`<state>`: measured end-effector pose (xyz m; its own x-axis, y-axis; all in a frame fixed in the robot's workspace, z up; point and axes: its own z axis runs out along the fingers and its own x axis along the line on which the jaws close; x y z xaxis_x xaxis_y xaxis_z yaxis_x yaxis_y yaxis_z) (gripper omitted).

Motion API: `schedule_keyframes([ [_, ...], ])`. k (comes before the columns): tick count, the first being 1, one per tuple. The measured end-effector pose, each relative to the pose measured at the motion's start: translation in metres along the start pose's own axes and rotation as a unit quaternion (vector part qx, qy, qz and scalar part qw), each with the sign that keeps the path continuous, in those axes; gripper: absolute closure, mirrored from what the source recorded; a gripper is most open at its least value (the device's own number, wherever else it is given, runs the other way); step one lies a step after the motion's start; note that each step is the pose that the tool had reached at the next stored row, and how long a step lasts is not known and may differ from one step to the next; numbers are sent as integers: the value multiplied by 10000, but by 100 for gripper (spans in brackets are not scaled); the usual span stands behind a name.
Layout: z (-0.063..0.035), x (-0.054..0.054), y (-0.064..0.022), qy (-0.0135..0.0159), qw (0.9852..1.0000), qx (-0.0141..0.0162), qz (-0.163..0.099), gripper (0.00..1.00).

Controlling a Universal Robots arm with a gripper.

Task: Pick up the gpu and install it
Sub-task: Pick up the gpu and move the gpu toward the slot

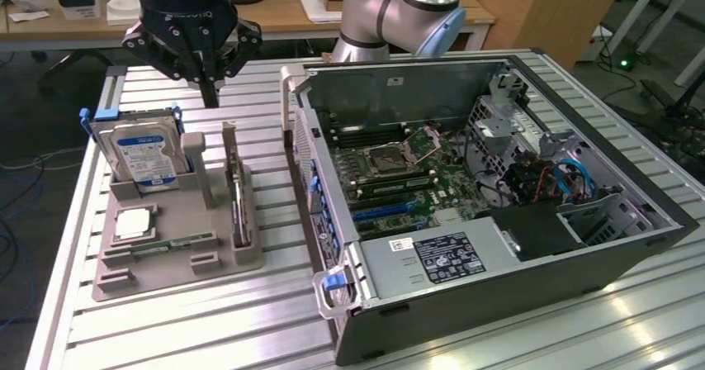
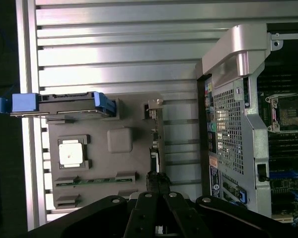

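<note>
A wooden desk [image 1: 270, 19] and cabinet [image 1: 540, 7] stand on dark floor [image 1: 39, 118].

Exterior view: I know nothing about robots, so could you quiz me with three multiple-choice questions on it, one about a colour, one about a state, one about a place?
1. The hard drive has a label that is: A red; B blue and white; C yellow.
2. The gripper is: A wide open; B shut, holding nothing; C shut on the hard drive.
3. The gpu is: A standing on edge in the grey holder tray; B held by the gripper; C in a cardboard box.
Answers: 1 B, the label shows blue and white. 2 B, its fingers meet with nothing between them. 3 A, it stands upright in a slot of the tray.
</note>
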<state>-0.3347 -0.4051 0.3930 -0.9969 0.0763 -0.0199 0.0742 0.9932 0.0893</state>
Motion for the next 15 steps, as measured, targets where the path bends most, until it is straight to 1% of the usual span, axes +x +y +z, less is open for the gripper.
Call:
schedule_keyframes([
  [2, 0, 0, 0, 0, 10000, 0, 0, 89],
  [4, 0, 0, 0, 0, 10000, 0, 0, 77],
  [5, 0, 0, 0, 0, 10000, 0, 0, 77],
  [6, 0, 0, 0, 0, 10000, 0, 0, 71],
  [7, 0, 0, 0, 0, 10000, 0, 0, 71],
  [9, 0, 0, 0, -1, 10000, 0, 0, 59],
  [10, 0, 0, 0, 0, 10000, 0, 0, 59],
  [12, 0, 0, 0, 0, 10000, 0, 0, 47],
  [15, 0, 0, 0, 0, 10000, 0, 0, 47],
])
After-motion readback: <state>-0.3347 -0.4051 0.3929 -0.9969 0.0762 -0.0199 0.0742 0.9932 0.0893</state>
